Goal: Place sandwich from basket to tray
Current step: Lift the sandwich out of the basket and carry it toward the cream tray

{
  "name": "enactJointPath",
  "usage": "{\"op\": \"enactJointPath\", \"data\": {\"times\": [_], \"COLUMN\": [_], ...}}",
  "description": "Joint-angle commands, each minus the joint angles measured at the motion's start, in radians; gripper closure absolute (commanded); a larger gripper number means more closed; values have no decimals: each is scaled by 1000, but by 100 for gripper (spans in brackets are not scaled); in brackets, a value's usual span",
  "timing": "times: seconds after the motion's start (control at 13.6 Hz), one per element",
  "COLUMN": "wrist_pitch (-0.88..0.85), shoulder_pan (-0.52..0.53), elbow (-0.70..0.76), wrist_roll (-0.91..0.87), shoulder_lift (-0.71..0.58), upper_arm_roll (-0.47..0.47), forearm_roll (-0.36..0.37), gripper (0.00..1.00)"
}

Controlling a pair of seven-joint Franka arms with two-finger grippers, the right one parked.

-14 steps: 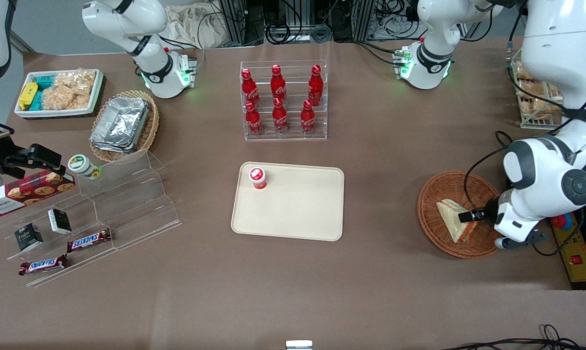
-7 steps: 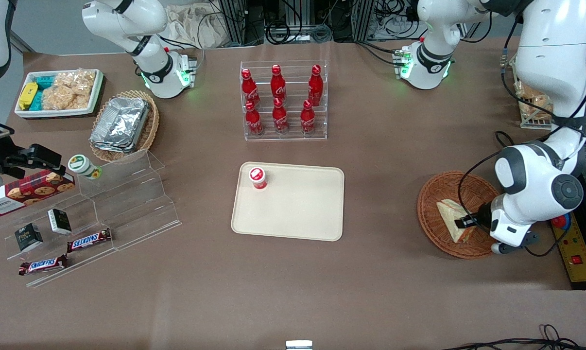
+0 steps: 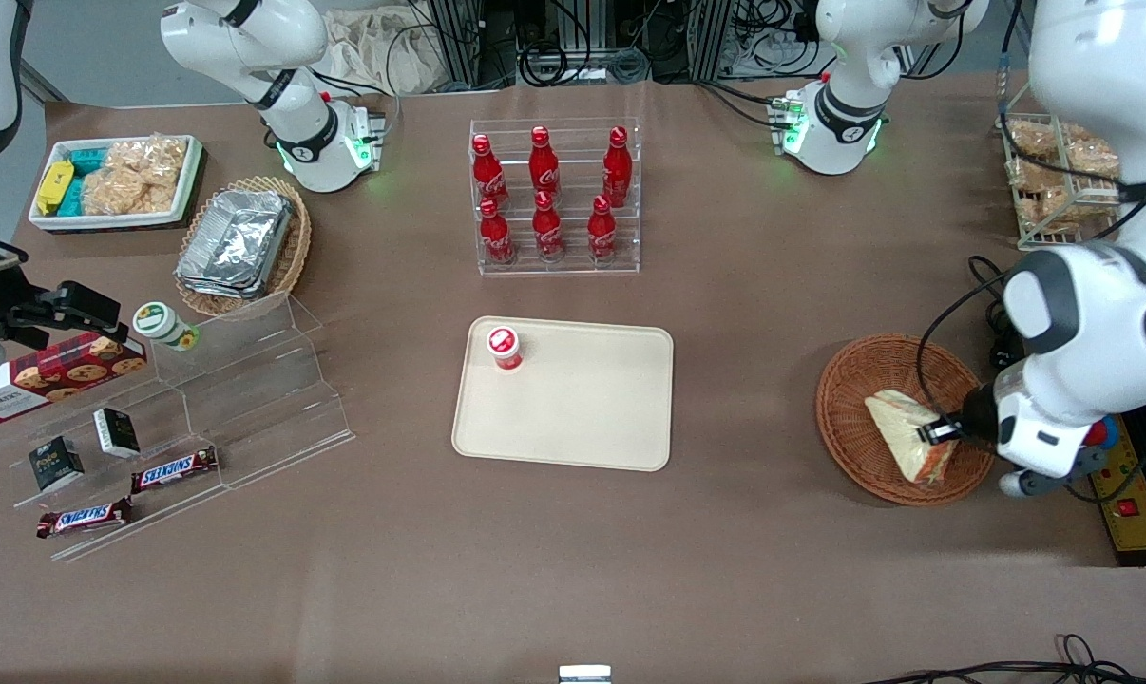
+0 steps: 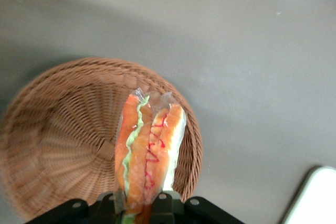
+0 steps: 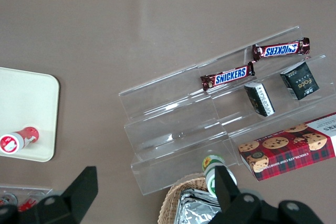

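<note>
The clear-wrapped sandwich (image 3: 907, 436), pale bread with an orange-red filling edge (image 4: 148, 150), is held above the round reddish-brown wicker basket (image 3: 858, 380) at the working arm's end of the table. My gripper (image 3: 938, 432) is shut on the sandwich's end, one finger on each bread face (image 4: 137, 203). The sandwich hangs lifted off the basket (image 4: 63, 129) floor, filling edge facing the wrist camera. The cream-beige tray (image 3: 582, 418) lies flat at the table's middle, apart from the basket; its corner (image 4: 315, 198) shows in the left wrist view.
A small red-capped cup (image 3: 504, 347) stands on a tray corner. An acrylic rack of red bottles (image 3: 554, 199) stands farther from the front camera than the tray. Stepped acrylic shelves with snack bars (image 3: 174, 408) and a tan basket of foil containers (image 3: 240, 242) lie toward the parked arm's end.
The gripper, shut on the sandwich, has risen and shifted slightly toward the working arm's end of the table; the sandwich has tilted and lifted off the basket floor.
</note>
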Motion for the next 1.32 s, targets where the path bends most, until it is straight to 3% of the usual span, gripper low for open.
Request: {"op": "enactJointPath", "data": {"times": [0.0,0.29,0.51,0.88,1.25], "wrist_pitch": [-223,-561,-666,-640,-378], "shoulder_pan": [-40,-108,-230,-479,-574], "elbow": [81,290,362,365,344], "wrist_roll": [-21,-123,-322,-636,-791], "shoulder_lift": [-96,-124,-127,-69,122], "upper_arm_roll": [-1,-45,-65,-64,-64], "forearm_roll": [87,165,168,154,145], "gripper": [89,89,89,89,89]}}
